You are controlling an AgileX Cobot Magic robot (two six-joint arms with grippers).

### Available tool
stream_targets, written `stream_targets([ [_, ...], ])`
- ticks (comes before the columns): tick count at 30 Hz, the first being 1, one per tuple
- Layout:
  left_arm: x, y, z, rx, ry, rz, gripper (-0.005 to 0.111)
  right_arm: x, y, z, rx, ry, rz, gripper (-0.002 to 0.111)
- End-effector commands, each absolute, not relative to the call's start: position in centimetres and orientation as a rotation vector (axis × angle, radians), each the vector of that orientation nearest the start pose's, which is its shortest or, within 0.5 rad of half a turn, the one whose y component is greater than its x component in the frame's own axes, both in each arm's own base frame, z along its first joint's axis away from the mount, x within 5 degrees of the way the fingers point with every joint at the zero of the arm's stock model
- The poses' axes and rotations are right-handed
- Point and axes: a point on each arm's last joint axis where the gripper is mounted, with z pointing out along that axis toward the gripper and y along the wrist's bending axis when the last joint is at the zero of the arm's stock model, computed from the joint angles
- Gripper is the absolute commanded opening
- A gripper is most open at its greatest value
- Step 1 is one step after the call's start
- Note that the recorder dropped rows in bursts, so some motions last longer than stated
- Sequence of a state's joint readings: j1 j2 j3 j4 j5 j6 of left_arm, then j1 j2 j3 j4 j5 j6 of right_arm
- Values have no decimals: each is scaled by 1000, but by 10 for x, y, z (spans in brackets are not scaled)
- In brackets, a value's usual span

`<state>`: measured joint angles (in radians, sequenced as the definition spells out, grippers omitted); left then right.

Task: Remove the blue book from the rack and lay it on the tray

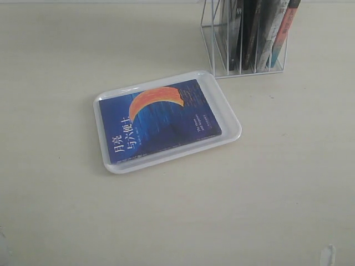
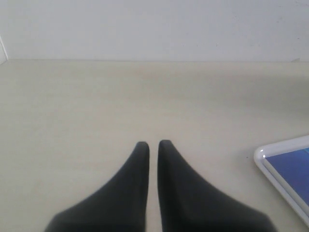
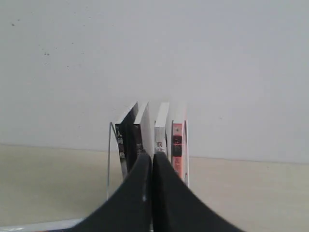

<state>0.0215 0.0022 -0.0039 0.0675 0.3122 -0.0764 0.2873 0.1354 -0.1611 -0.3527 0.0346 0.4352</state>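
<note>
Pale cream tabletop (image 1: 55, 210), faint streaky grain, matte, fills pretty much whole exterior view. Plain white wall (image 2: 145, 29) meets its far edge, few tiny dark specks on it. Light soft, even, kinda washed out, shadows faint.

Pale cream table (image 1: 66, 221), white tray (image 1: 224, 105) near its middle, wire rack (image 1: 213, 50) close by
</note>
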Motion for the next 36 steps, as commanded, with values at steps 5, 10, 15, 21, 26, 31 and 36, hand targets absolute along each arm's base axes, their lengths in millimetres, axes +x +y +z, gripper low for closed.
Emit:
stream_targets([
  [5, 54, 3, 186, -34, 1789, 23, 6, 53, 12, 220, -130, 1490, 226, 0],
  [10, 54, 3, 186, -34, 1789, 23, 6, 56, 9, 200, -98, 1631, 202, 0],
  [15, 54, 3, 186, -34, 1789, 23, 6, 55, 7, 190, -113, 1737, 179, 0],
  [21, 54, 3, 186, -34, 1789, 23, 6, 54, 3, 182, -117, 1824, 101, 0],
  [26, 54, 3, 186, -34, 1789, 23, 6, 54, 0, 182, -73, 1825, 57, 0],
  [31, 54, 3, 186, -34, 1789, 23, 6, 54, 0, 182, -95, 1823, 42, 0],
  [36, 54, 3, 186, -34, 1789, 23, 6, 54, 0, 182, -94, 1824, 44, 0],
])
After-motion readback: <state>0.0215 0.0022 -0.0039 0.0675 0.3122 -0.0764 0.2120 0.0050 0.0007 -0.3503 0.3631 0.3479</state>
